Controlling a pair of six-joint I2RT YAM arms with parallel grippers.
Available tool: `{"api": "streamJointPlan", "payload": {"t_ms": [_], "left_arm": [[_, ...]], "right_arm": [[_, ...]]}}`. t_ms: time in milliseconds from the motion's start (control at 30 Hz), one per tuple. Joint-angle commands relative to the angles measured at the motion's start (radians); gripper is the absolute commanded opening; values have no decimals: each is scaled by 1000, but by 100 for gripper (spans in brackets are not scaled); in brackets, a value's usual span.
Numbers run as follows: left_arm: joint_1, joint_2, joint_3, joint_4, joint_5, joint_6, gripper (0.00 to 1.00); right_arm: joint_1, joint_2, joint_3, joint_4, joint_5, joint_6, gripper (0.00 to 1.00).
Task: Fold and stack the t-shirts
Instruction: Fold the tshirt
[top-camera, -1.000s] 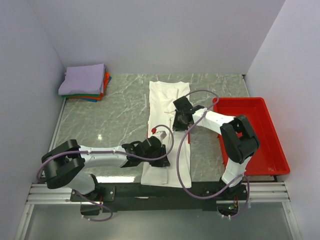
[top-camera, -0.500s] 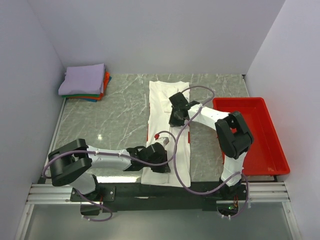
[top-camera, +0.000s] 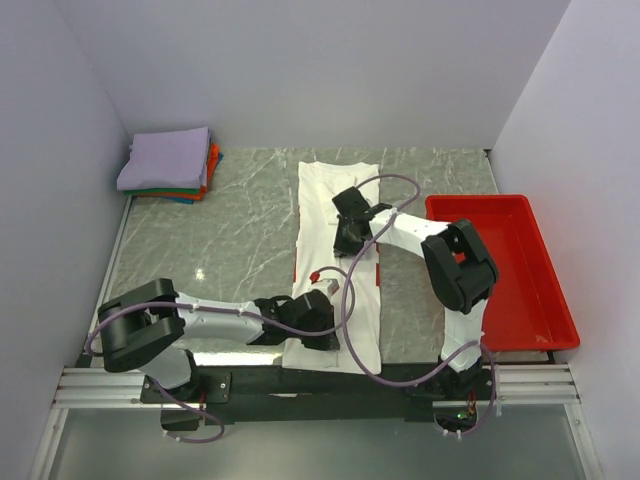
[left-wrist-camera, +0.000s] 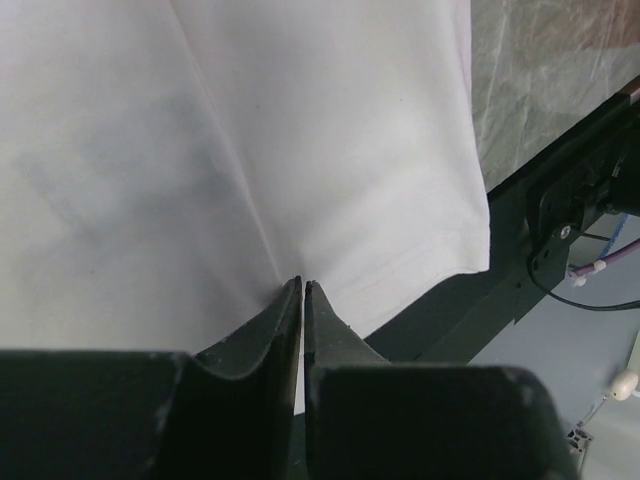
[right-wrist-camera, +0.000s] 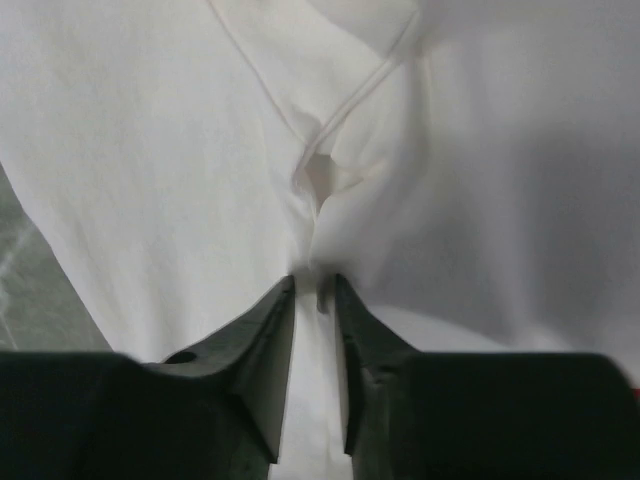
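The white t-shirt (top-camera: 330, 195) lies as a long narrow strip down the middle of the table, from the back to the near edge. My left gripper (top-camera: 320, 328) is on its near end; in the left wrist view the gripper (left-wrist-camera: 303, 283) is shut on the white cloth (left-wrist-camera: 330, 120) near the hem, with creases running from the tips. My right gripper (top-camera: 345, 240) is on the shirt's middle; in the right wrist view the gripper's fingers stand slightly apart over a bunched fold of the cloth (right-wrist-camera: 150, 150). Folded lavender, orange, green and blue t-shirts (top-camera: 165, 160) are stacked at the back left.
A red plastic tray (top-camera: 540, 300) stands at the right of the table. The black frame rail (top-camera: 320, 385) runs along the near edge, just below the shirt's hem. Grey marble tabletop (top-camera: 210, 240) lies between the stack and the shirt.
My left gripper has moved slightly nearer, on the shirt's near end. My right gripper has moved slightly left over the shirt's middle.
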Motion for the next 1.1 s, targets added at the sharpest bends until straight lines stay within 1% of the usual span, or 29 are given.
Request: {"api": "streamJointPlan", "payload": {"t_ms": [0, 100, 167, 300, 367, 500, 567, 600, 633, 667, 700, 733, 767, 833, 867, 900, 967, 1067], "left_arm": [[-4, -68, -7, -20, -15, 3, 11], [-6, -99, -11, -42, -20, 8, 11], [-6, -125, -13, -49, -18, 11, 11], [-6, -159, -17, -80, -21, 25, 11], [-4, -163, -24, -83, -17, 31, 12], [-4, -170, -27, -68, 10, 45, 17], [-6, -173, -24, -92, 3, 45, 17], [-6, -199, -30, -95, -1, 42, 18], [-4, -219, -51, -106, -19, 37, 19], [-3, -242, -60, -112, -26, 28, 22], [-1, -287, -69, -124, -26, 22, 25], [3, -309, -86, -159, -53, 19, 28], [22, -350, -96, -172, -56, 8, 35], [43, -395, -132, -204, -58, -7, 40], [68, -418, -146, -230, -50, -26, 44], [82, -468, -161, -244, -50, -33, 45], [118, -521, -200, -301, -59, -66, 49], [172, -637, -257, -351, -40, -101, 56]], "right_arm": [[1, -89, 31, -21, -2, -29, 32], [-6, -154, 35, -42, -33, -41, 43], [-13, -189, 26, -54, -44, -47, 44], [-22, -328, -40, -62, -59, -46, 44], [-22, -381, -101, -63, -73, -44, 44], [-22, -542, -247, -49, -99, -34, 43], [-21, -599, -342, -49, -110, -28, 42], [-22, -660, -377, -52, -110, -23, 42], [-21, -694, -450, -55, -108, -14, 42], [-21, -761, -487, -63, -108, -9, 41], [-22, -796, -523, -68, -110, -2, 41], [-21, -832, -591, -71, -113, 15, 40], [-22, -900, -625, -83, -125, 25, 40], [-24, -968, -716, -101, -130, 47, 40], [-24, -1028, -739, -132, -128, 54, 40], [-24, -1057, -759, -147, -128, 60, 40], [-24, -1135, -817, -187, -139, 80, 39], [-24, -1223, -899, -210, -203, 123, 39]]}}
